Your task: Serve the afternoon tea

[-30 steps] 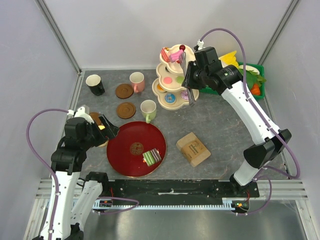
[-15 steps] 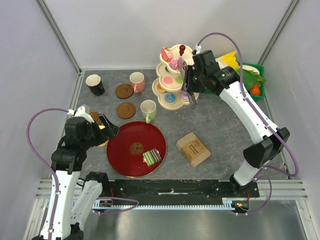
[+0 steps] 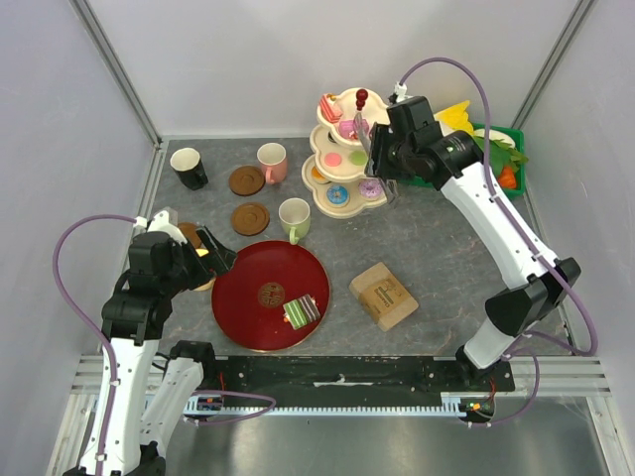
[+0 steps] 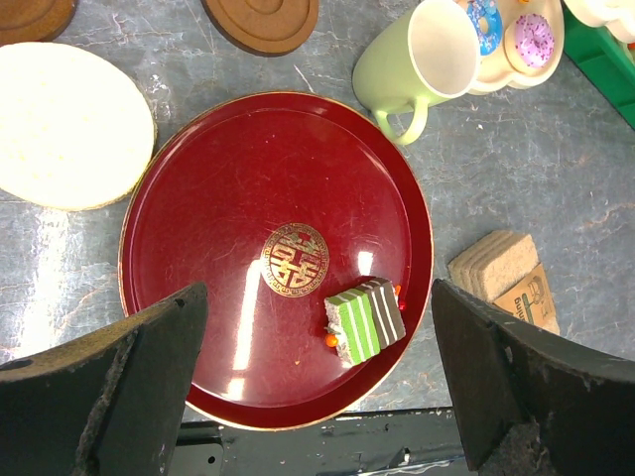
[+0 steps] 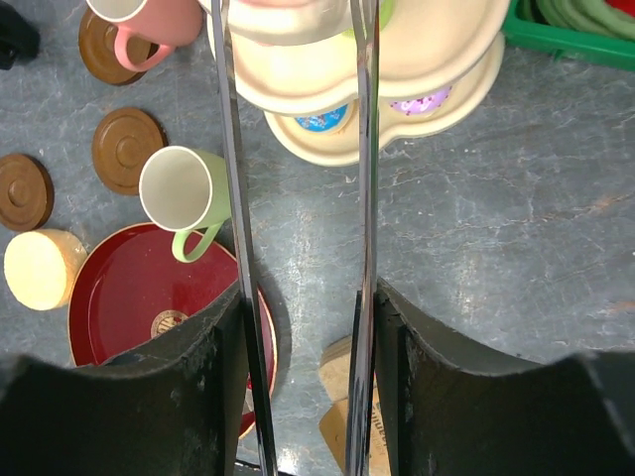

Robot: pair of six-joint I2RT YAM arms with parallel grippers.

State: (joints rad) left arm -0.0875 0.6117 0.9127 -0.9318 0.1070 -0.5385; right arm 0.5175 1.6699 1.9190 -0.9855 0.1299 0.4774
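A green-and-brown striped cake slice (image 3: 302,311) (image 4: 364,319) lies on the red plate (image 3: 248,288) (image 4: 218,198). My left gripper (image 3: 213,260) (image 4: 322,352) is open and empty above the plate's left edge. My right gripper (image 3: 380,164) (image 5: 303,327) holds metal tongs (image 5: 365,198), whose blades stand apart. They reach over the cream tiered stand (image 3: 349,206) (image 5: 446,59), which holds pastries, among them a blue donut (image 3: 337,194) (image 5: 322,117) and a purple donut (image 3: 369,188) (image 5: 429,99). The pale-green mug (image 3: 294,218) (image 4: 422,59) (image 5: 184,193) stands left of the stand.
A pink mug (image 3: 271,162), a black mug (image 3: 189,168) and brown coasters (image 3: 246,179) (image 3: 250,218) stand at the back left. A tan block (image 3: 383,295) lies right of the plate. A green crate (image 3: 511,149) with toy vegetables is at the back right. A cream disc (image 4: 69,124) lies left of the plate.
My right gripper with the tongs has shifted slightly to the right beside the tiered stand. The left arm has not moved.
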